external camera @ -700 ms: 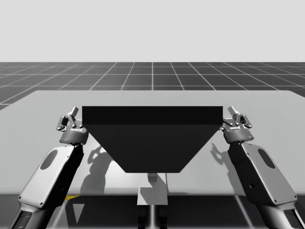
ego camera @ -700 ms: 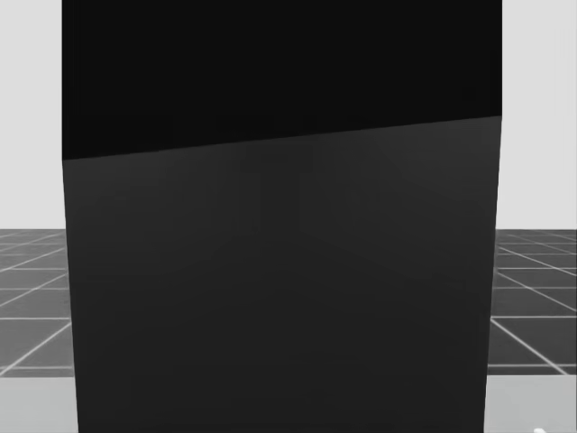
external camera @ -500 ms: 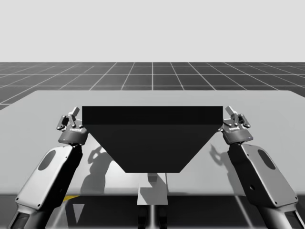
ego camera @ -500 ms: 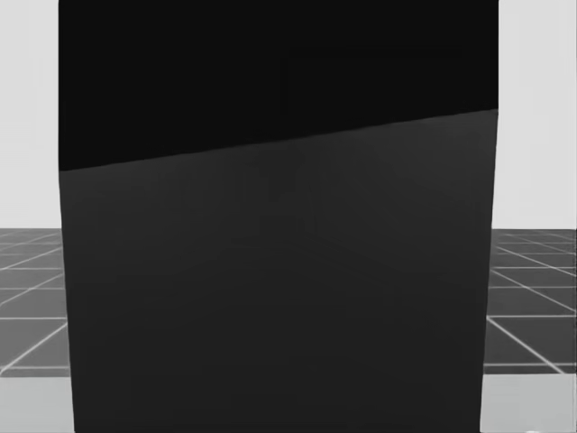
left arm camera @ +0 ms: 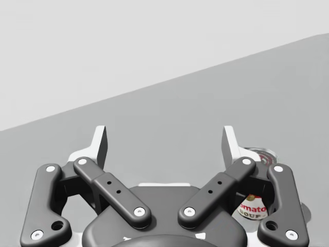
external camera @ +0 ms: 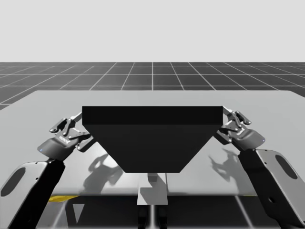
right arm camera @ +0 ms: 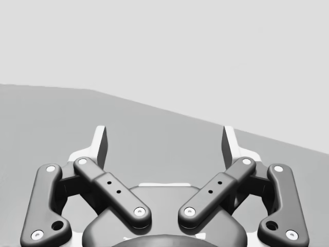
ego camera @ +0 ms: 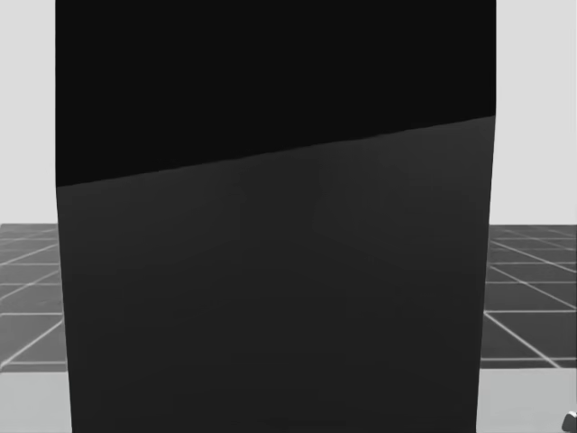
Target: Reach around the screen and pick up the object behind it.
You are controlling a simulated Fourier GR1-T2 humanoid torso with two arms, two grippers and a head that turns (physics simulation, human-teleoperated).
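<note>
Screen [external camera: 152,138] is the landmark: a black slab standing mid-table [external camera: 43,102]. From the high view it hides everything directly behind it. From the head view the screen [ego camera: 270,289] blocks nearly everything; to either side of it there are just strips of gridded floor and pale table edge.

Small grey speck [ego camera: 569,421] low beside the screen's right edge in the head view. It may be a gripper part, but it's too cut off to say.

Left gripper [external camera: 66,123] sits at the screen's left end, close to its top corner, with the arm cut off by the frame edge. Right gripper [external camera: 237,116] is at the screen's right end, also close to the corner.

Left wrist view: left gripper [left arm camera: 165,146] has its fingers spread wide with nothing between them, only bare table ahead. The red-and-white can [left arm camera: 253,205] stands on the table just outside one finger. It looks upright with its silver top showing, and its body is mostly covered by that finger's linkage — not gripped, contact unclear.

Right wrist view: right gripper [right arm camera: 165,146] is equally wide open and holds nothing, with plain table ahead.
</note>
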